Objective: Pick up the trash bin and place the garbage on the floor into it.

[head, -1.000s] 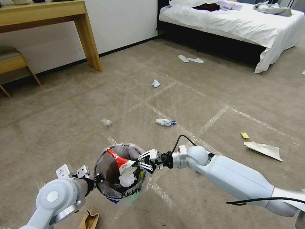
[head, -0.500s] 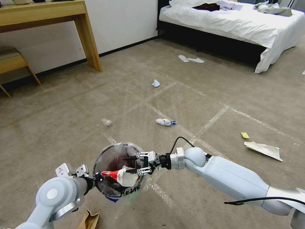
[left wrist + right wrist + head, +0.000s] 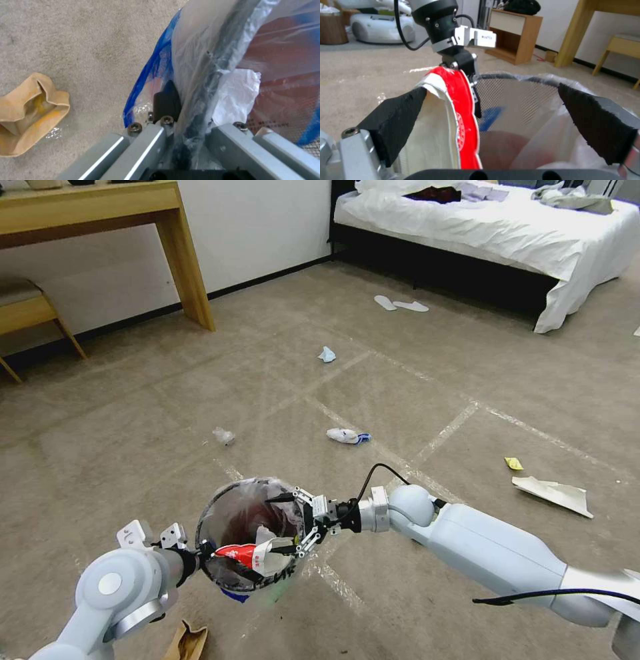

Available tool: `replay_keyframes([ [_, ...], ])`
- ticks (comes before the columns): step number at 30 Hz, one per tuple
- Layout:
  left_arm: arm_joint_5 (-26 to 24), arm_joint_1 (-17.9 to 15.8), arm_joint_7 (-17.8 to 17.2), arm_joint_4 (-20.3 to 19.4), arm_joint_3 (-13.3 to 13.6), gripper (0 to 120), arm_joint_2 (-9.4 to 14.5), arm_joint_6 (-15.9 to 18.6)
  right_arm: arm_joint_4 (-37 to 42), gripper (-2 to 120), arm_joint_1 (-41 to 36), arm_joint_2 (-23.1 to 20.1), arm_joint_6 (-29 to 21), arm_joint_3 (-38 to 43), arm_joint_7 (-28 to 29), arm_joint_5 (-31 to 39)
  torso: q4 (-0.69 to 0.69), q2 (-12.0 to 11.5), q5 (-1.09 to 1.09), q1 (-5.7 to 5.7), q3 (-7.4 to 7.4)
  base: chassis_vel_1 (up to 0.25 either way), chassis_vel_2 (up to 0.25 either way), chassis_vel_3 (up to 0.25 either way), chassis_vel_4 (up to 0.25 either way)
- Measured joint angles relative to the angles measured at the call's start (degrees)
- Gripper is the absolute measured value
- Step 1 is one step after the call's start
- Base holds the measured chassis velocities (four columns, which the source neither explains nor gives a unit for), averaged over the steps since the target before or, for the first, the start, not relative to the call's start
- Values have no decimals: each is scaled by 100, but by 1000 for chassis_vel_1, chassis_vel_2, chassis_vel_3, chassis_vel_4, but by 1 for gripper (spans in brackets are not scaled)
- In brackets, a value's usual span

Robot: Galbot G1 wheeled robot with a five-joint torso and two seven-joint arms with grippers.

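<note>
littered taped carpet floor (image 3: 427, 380), bedside

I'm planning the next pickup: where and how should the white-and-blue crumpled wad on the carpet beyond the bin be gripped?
Grip the wad at its white bulge, coming straight down from above, with the fingers closing across its short width. It lies low on the carpet, longer left to right in the head view, and its blue tail looks too flat to pinch.

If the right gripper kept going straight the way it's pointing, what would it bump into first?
Probably the red-and-white wrapper, which lies right beside one of the right gripper's open fingers above the trash bin. Past that it would likely meet the bin's far rim, where the left gripper holds on. Depth is hard to judge.
</note>
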Motion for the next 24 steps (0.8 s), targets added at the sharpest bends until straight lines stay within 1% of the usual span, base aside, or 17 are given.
replay_keyframes([
  [1,0,0,0,0,0,0,0,0,0,100,6,0,-2,0,-3,-1,0,0,0,0,0,0,0,0,0],
  [2,9,25,-1,-17,1,0,-3,4,-2,100,208,1,-48,-67,-34,2,2,0,0,0,0,0,0,0,0],
  [4,19,32,-3,-25,3,0,-12,4,-25,100,306,5,-59,-153,-34,-2,0,0,0,0,0,0,0,0,0],
  [5,34,49,-4,-55,13,0,-38,5,-101,100,508,27,-76,-374,30,-74,1,0,0,0,1,0,0,0,0],
  [7,80,86,-3,-96,34,0,-77,11,-228,100,843,109,-83,-742,417,-245,1,0,-2,0,0,0,0,0,0],
  [10,105,113,-4,-116,37,0,-92,15,-279,100,933,179,-83,-848,582,-259,2,0,0,0,1,0,0,0,0],
  [13,113,140,-3,-156,25,0,-104,17,-312,100,1035,278,-97,-893,712,-203,2,0,0,0,0,0,0,0,0],
  [18,115,163,-2,-187,10,0,-104,18,-312,100,1111,323,-119,-906,730,-115,2,0,0,0,1,0,0,0,0],
  [24,123,186,-13,-223,2,0,-105,19,-134,100,1328,257,-124,-808,676,136,1,0,0,-1,0,0,0,0,0],
])
